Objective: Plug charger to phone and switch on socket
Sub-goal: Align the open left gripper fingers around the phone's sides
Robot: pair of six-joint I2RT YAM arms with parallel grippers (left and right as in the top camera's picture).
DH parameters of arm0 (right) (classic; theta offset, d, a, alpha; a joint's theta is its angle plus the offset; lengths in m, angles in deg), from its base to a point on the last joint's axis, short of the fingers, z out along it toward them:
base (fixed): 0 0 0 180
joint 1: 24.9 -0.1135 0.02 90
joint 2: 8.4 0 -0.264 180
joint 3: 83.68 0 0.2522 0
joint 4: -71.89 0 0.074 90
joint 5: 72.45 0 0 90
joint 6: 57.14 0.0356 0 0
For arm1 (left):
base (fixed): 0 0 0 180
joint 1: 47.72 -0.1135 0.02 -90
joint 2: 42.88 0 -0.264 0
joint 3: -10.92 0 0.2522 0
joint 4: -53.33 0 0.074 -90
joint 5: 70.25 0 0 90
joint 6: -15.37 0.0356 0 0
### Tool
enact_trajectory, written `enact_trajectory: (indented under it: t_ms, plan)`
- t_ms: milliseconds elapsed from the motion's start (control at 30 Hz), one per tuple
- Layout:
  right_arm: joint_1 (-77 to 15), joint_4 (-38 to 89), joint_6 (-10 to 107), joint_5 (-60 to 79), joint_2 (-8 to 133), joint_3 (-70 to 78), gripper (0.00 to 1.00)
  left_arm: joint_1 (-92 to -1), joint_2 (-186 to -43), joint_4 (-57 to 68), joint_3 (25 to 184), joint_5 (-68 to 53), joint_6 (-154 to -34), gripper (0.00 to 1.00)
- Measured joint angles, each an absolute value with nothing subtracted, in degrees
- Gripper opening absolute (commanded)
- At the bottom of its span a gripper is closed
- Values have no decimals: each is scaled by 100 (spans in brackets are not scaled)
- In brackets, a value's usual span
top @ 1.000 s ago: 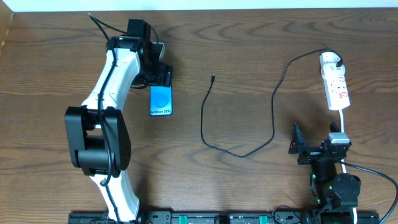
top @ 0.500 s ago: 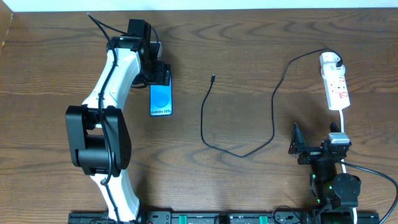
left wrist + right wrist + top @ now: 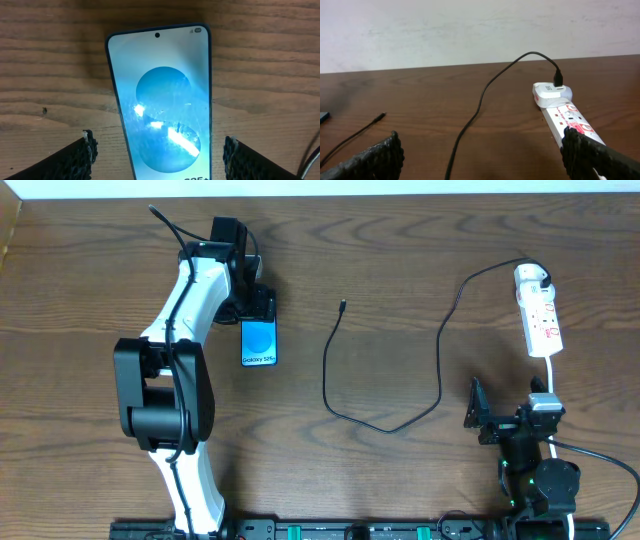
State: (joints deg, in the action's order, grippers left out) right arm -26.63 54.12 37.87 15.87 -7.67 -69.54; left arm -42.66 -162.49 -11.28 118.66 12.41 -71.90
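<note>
The phone point(image 3: 159, 95) lies flat, screen up and lit, between the spread fingers point(image 3: 84, 152) of the left claw point(image 3: 160, 150). The claw is wide, holds nothing, and bare wood shows on each side between finger and phone edge. Only the left wrist view shows this gap, along with the camera hole at the phone's far end and glare on the glass. From overhead the left claw covers one end of the phone, and how high it sits above the phone cannot be told. The overhead view alone gives the whole charger point(image 3: 326, 370), a thin black cable looping well off to the left claw's side. Its loose tip point(image 3: 343, 305) rests on the table point(image 3: 400, 260), touching nothing. The right wrist view shows the cable's other end entering a white plug point(image 3: 551, 93) seated in the far end of the socket point(image 3: 572, 120). That socket lies ahead and right of the right claw point(image 3: 480, 150), which is also wide and empty.
</note>
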Motion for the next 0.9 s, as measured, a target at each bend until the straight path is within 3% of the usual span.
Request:
enact_trajectory:
  t_ms: [900]
  plan:
    - [-2663,5412,3787,1587,-767,-6954,99,-4255,-16282,-1008,11866,1241,-7304,82]
